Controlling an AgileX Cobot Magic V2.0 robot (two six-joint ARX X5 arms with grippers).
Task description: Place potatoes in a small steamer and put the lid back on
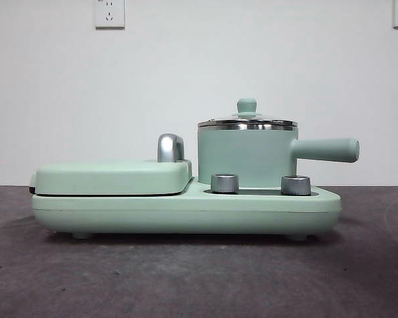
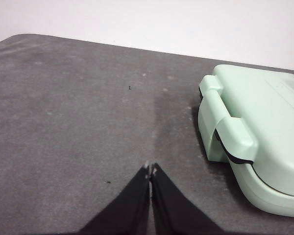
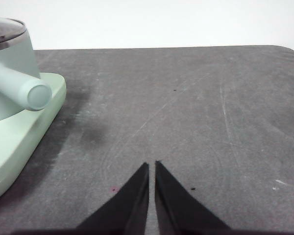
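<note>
The lid (image 1: pixel 247 123) sits on the small steamer (image 1: pixel 244 158), which stands on the appliance base (image 1: pixel 186 209). No potato is visible. Left gripper (image 2: pixel 150 169) and right gripper (image 3: pixel 152 165) wait with jaws together, clear of the appliance.

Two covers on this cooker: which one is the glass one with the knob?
The lid on the small steamer, steel-rimmed with a mint knob on top. The other cover is the flat opaque griddle cover beside it, with a chrome handle.
</note>
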